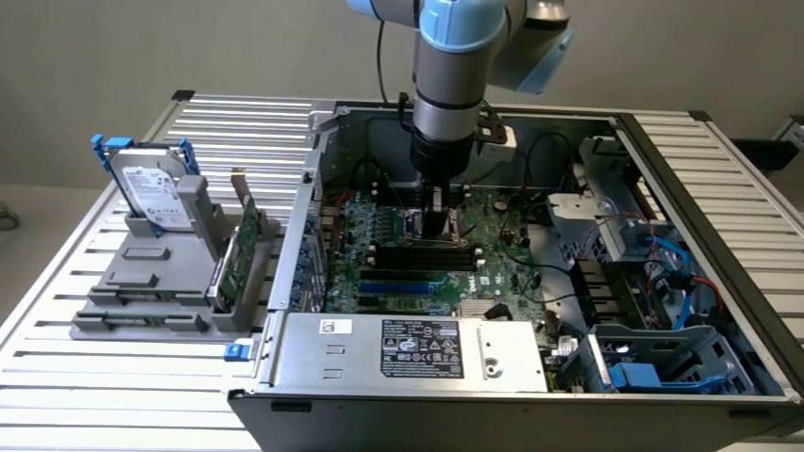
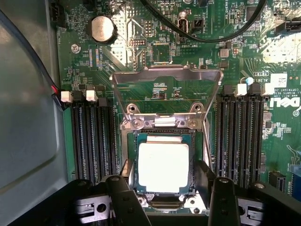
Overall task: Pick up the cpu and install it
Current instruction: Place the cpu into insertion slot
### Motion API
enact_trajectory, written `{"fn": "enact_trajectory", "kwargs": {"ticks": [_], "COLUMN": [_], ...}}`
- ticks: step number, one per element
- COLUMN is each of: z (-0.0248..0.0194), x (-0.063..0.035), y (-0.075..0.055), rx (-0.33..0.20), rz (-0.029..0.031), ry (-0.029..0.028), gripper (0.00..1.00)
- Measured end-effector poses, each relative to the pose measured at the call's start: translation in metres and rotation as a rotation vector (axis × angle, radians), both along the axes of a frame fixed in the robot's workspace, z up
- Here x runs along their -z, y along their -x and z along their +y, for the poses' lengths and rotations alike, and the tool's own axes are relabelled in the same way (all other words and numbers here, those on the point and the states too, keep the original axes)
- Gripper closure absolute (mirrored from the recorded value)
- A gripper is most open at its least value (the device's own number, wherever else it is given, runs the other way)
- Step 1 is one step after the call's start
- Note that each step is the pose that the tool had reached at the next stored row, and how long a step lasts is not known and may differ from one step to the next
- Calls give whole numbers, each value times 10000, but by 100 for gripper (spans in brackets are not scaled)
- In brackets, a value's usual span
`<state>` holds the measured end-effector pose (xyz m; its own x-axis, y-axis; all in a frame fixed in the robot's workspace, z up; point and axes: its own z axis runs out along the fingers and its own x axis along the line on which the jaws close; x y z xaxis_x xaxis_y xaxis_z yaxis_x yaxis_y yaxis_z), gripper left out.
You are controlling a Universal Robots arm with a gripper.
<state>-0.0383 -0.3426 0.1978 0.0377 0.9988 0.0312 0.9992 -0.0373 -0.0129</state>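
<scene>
Wrist view: the cpu (image 2: 163, 165) lies flat in the socket (image 2: 132, 155), the plate (image 2: 165, 74) open. The claw (image 2: 164, 179) stands apart, one finger (image 2: 123, 193) either side of the cpu. Exterior view: the drive (image 1: 157, 193) stands at nine o'clock from the claw.

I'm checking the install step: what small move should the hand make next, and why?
Probably lift straight up: the cpu lies flat in its socket, and the open hand straddles it, with the retention frame not yet lowered.
</scene>
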Motion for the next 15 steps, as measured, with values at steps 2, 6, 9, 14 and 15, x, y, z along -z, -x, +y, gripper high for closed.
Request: {"fn": "enact_trajectory", "kwargs": {"ticks": [2, 6, 9, 14, 15], "z": [0, 1, 1, 2, 2], "x": [0, 0, -1, -65, -89], "y": [0, 0, 0, 0, 0], "rx": [-2, -4, -8, -9, -8], "rz": [-1, 0, 1, 0, 0], "ry": [70, 181, 242, 251, 250], "gripper": [37, 37, 37, 37, 37]}}
